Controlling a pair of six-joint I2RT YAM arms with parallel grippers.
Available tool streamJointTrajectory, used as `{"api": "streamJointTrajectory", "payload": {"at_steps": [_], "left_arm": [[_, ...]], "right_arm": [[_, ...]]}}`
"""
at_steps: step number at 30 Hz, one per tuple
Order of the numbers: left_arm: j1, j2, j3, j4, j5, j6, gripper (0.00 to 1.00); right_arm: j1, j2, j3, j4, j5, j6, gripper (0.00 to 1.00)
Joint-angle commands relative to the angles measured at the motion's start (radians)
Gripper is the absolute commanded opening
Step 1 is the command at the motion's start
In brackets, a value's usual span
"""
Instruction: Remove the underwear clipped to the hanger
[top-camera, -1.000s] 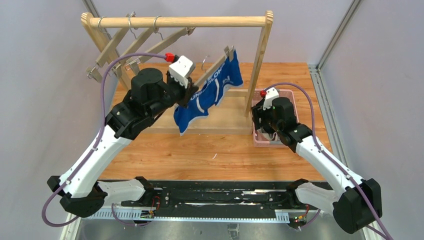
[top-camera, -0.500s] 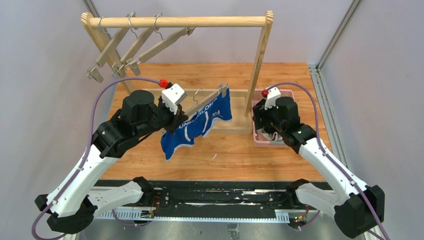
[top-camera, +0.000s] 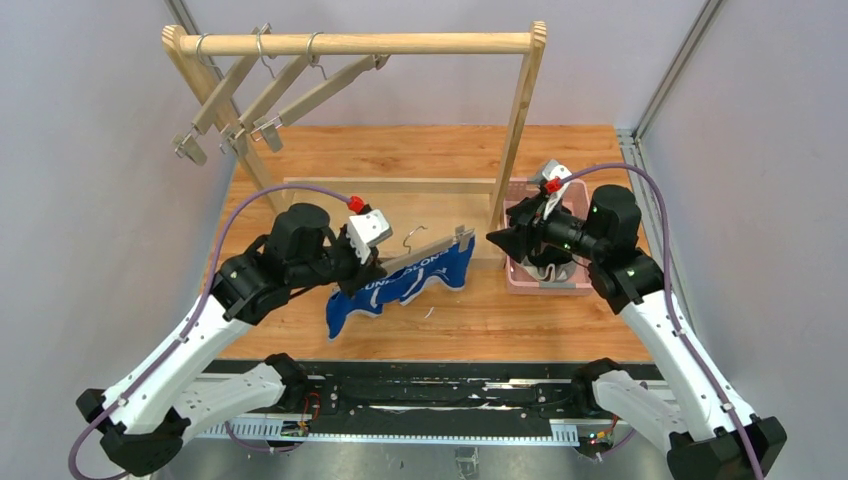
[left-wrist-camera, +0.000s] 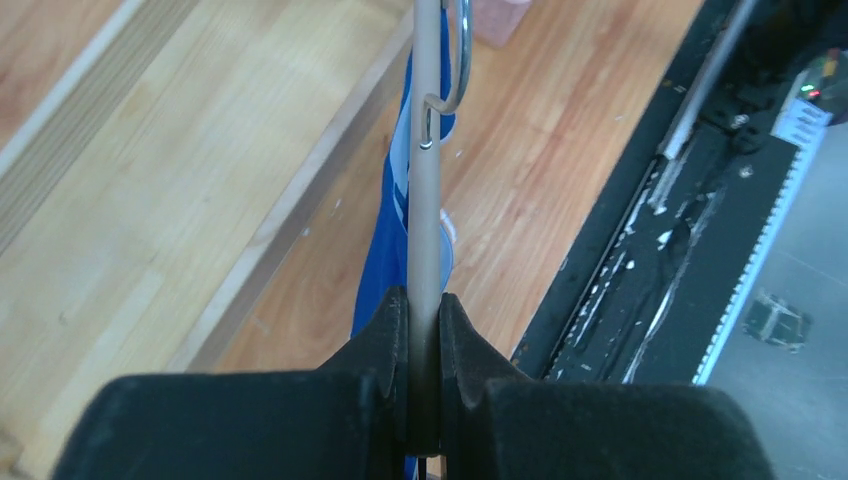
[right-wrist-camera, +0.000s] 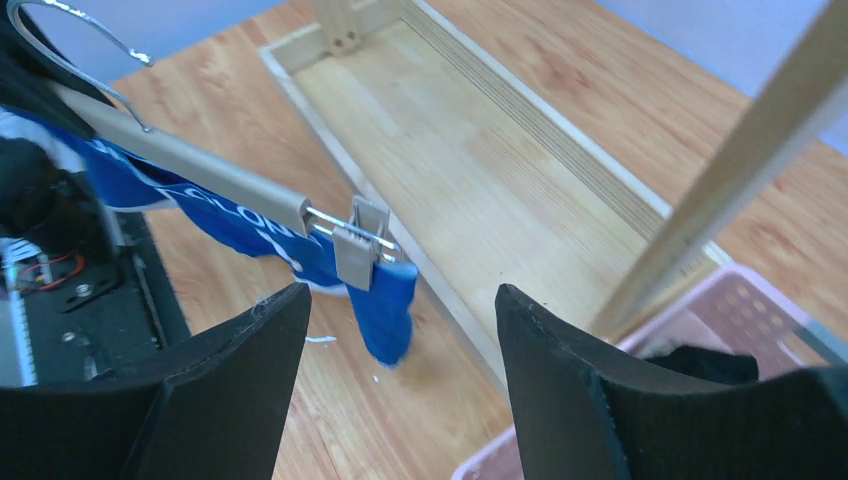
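Note:
My left gripper (top-camera: 374, 268) is shut on the bar of a pale wooden clip hanger (top-camera: 425, 248) and holds it well above the table. Bright blue underwear with white lettering (top-camera: 400, 286) hangs clipped under it. In the left wrist view the fingers (left-wrist-camera: 385, 330) pinch the hanger bar (left-wrist-camera: 427, 170), with the blue underwear (left-wrist-camera: 385, 250) below. My right gripper (top-camera: 500, 240) is open, just right of the hanger's end clip (right-wrist-camera: 355, 248). In the right wrist view the blue underwear (right-wrist-camera: 390, 300) hangs between my spread fingers (right-wrist-camera: 235, 375). Dark underwear (right-wrist-camera: 700, 362) lies in the pink basket (top-camera: 525, 283).
A wooden rack (top-camera: 360, 44) stands at the back, with three empty clip hangers (top-camera: 262, 100) on its left end. Its right post (top-camera: 516, 120) rises close to my right gripper. The rack's base frame (top-camera: 420, 186) lies on the table. A black rail (top-camera: 420, 395) runs along the near edge.
My left gripper has brought the hanger with the blue underwear down and toward the near edge. My right gripper has lifted out of the basket, turned left toward the hanger's end, and is open.

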Motion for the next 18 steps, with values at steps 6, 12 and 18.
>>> {"api": "streamJointTrajectory", "payload": {"at_steps": [6,12,18], "left_arm": [[-0.006,-0.14,-0.058,0.203,0.217,0.06,0.0],[-0.006,-0.123,-0.058,0.203,0.229,0.052,0.0],[-0.006,-0.111,-0.055,0.232,0.235,0.043,0.0]], "right_arm": [[-0.049,0.069,0.049,0.251,-0.486,0.094,0.69],[-0.05,0.109,0.055,0.333,-0.556,0.16,0.68],[-0.048,0.118,0.035,0.39,-0.597,0.213,0.67]]}}
